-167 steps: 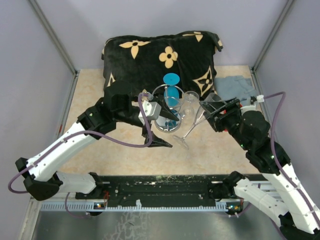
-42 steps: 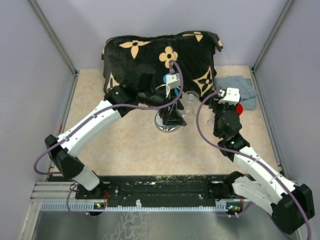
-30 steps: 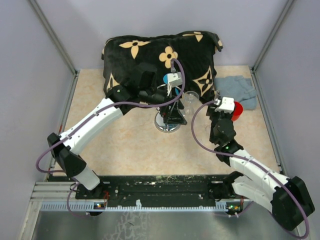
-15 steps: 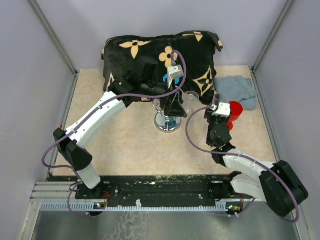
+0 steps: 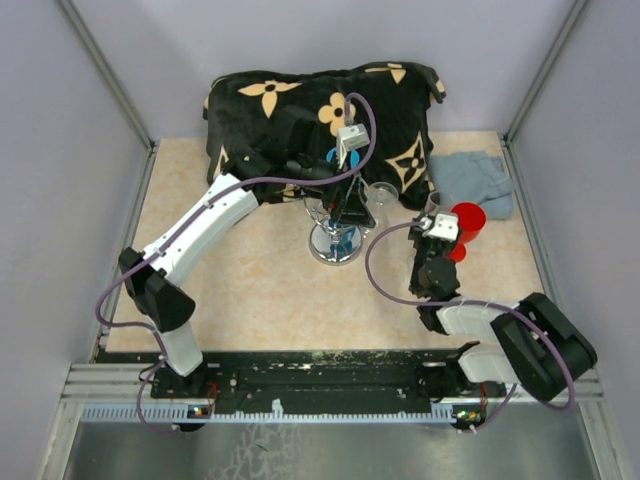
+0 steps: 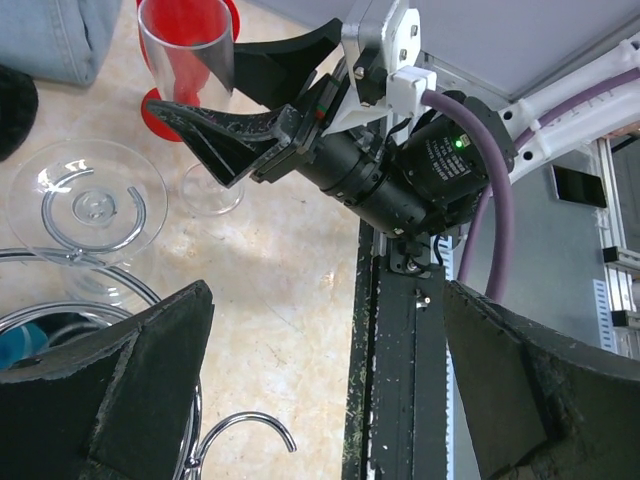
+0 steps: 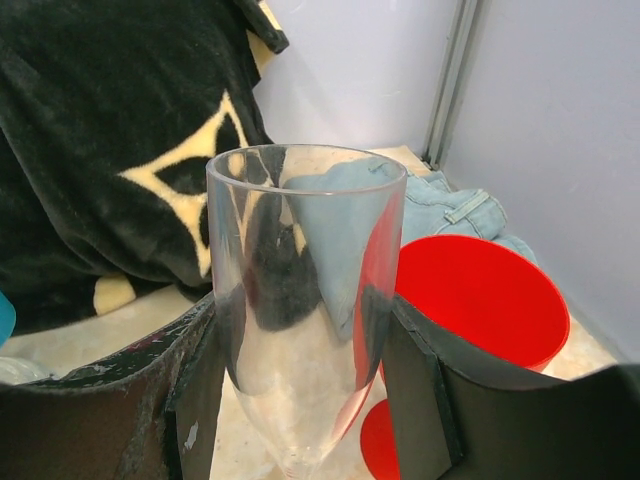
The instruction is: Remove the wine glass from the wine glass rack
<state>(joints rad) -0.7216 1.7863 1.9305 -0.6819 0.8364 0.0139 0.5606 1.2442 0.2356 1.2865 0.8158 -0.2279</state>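
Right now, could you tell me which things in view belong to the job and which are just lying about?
Job: wine glass, held by right end effector; rack; left end effector, open by the rack.
Lying about: pillow; blue cloth; red glass.

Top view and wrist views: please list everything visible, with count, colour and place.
wine glass rack: one, silver, table centre
blue wine glass: one, blue, on the rack
clear glass: one, clear, at the rack's right side
held wine glass: one, clear, upright, right of rack
cloth: one, grey-blue, back right
red glass: one, red, beside the cloth
pillow: one, black with tan flowers, back
left gripper: one, black, open above rack
right gripper: one, black, closed on held wine glass
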